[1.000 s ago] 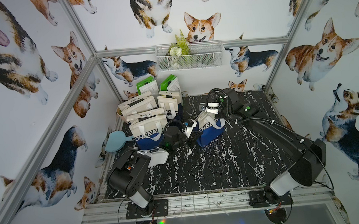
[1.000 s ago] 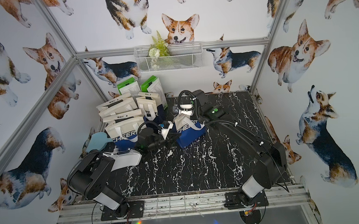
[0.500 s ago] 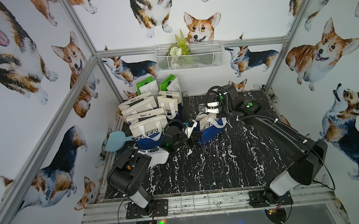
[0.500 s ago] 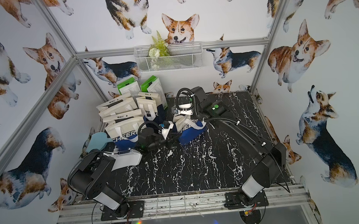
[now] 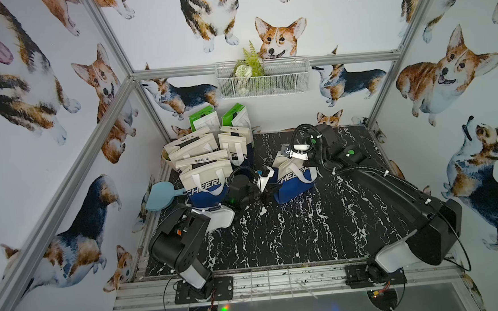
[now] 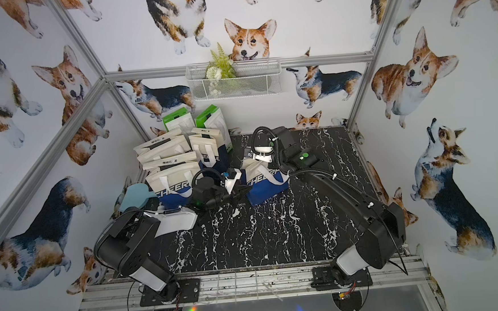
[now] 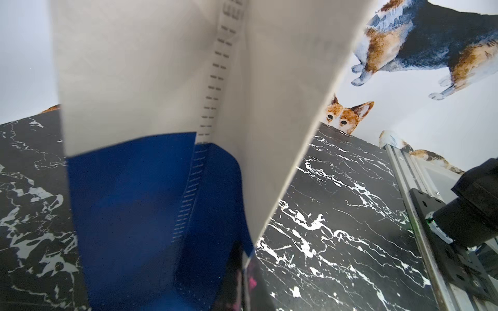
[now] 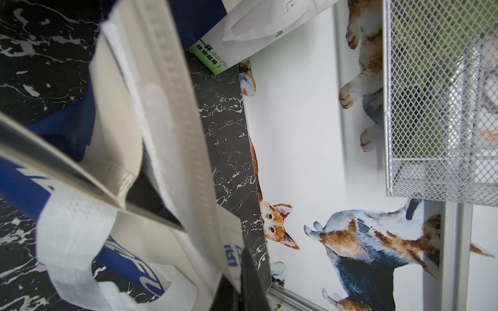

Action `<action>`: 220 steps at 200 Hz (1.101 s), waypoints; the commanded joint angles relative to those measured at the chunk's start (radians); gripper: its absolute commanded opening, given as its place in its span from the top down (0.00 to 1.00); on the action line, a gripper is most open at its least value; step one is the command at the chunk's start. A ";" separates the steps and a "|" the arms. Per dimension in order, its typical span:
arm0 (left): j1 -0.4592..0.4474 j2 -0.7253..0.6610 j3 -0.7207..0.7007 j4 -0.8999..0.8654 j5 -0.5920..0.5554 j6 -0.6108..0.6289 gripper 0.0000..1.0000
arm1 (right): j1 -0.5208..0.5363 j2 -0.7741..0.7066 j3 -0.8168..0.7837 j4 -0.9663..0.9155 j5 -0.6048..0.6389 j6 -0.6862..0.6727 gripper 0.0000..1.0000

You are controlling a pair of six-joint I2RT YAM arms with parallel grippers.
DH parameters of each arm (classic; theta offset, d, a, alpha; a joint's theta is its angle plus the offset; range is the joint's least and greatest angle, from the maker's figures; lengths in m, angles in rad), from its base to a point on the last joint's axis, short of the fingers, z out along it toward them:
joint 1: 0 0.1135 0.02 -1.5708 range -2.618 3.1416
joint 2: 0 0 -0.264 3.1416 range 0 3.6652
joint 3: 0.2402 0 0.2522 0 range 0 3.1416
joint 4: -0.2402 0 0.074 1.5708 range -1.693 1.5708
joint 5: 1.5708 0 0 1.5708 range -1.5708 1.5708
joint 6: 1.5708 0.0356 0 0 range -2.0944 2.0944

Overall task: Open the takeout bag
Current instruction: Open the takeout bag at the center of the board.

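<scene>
Takeout bag (image 5: 295, 180) upright between both grippers.
Left gripper (image 5: 267, 190) clamped on its side edge; right gripper (image 5: 300, 160) at its rim, jaw state undeterminable.

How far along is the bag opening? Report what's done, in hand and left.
Done: the bag stands on the table, its mouth parted only a slit. In hand: the left tool is closed on its side edge; the right tool sits at the top rim, grip unclear. Left: spreading the mouth wide.
</scene>
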 commanded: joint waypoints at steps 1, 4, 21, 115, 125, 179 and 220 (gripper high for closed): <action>-0.001 0.001 0.000 -0.066 0.010 0.014 1.00 | -0.003 0.008 -0.008 0.071 0.009 0.043 0.81; -0.001 0.001 -0.001 -0.066 0.010 0.015 1.00 | -0.004 0.009 -0.009 0.071 0.011 0.047 0.81; -0.001 -0.001 -0.001 -0.065 0.009 0.016 1.00 | -0.005 0.015 -0.020 0.075 0.015 0.052 0.80; -0.001 -0.006 -0.002 -0.067 0.006 0.014 1.00 | -0.016 0.019 -0.023 0.038 0.045 0.050 1.00; -0.001 -0.008 -0.002 -0.067 0.006 0.014 1.00 | -0.015 0.016 -0.009 0.024 0.042 0.056 1.00; -0.001 -0.016 -0.007 -0.072 0.003 0.025 1.00 | -0.014 0.023 0.117 -0.080 0.054 -0.063 1.00; -0.001 -0.004 -0.001 -0.071 0.009 0.020 1.00 | -0.028 0.020 0.207 -0.249 -0.063 -0.085 1.00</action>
